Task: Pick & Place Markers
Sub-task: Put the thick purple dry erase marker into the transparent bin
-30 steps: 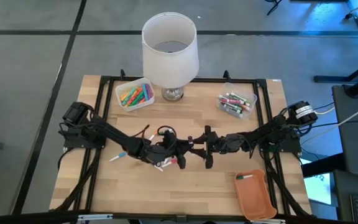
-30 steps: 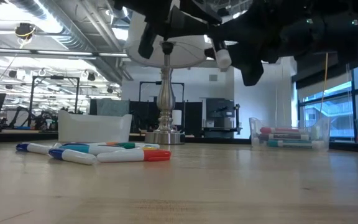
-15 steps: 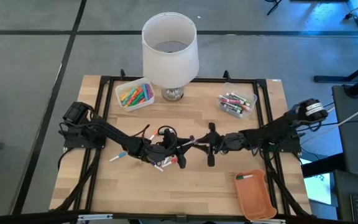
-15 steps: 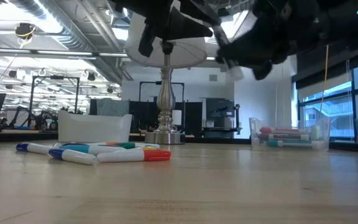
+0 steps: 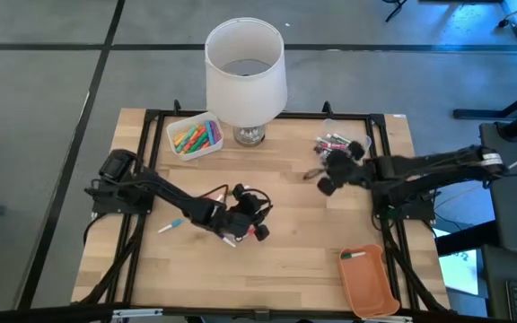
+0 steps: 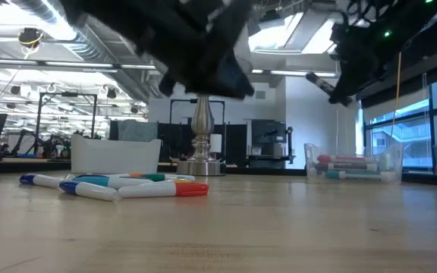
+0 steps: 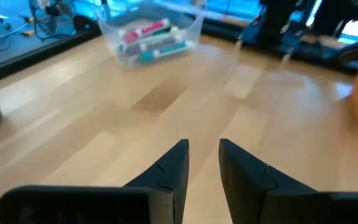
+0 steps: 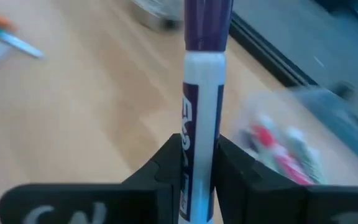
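Observation:
My right gripper (image 5: 324, 177) hangs above the table's right half, beside the clear bin (image 5: 353, 148) of markers, shut on a white marker with a purple cap (image 8: 199, 118). In the low view that marker (image 6: 319, 80) shows high above the table. My left gripper (image 5: 257, 215) hovers over the table's middle, just above a small heap of loose markers (image 5: 233, 235). Its fingers (image 7: 202, 163) stand a little apart with nothing between them. The loose markers (image 6: 120, 186) lie flat on the wood. One more marker (image 5: 170, 224) lies to the left. My right gripper pinches the marker's white barrel (image 8: 197, 155) between its two fingers (image 8: 166, 163), below the purple cap. The capped end (image 8: 207, 25) sticks out past the fingertips, toward the table's left. The marker is lifted clear of the table.
A white-shaded lamp (image 5: 245, 72) stands at the far middle. A white bin of coloured markers (image 5: 194, 135) sits left of it. An orange tray (image 5: 366, 280) holding one marker lies at the near right. Black frame rails (image 5: 146, 179) run along the table's sides.
My right gripper has drawn away from my left gripper at the table's middle. It has gone toward the right and far edge, to the clear bin, carrying the purple-capped marker and turning as it went. My left gripper has sunk a little toward the loose markers.

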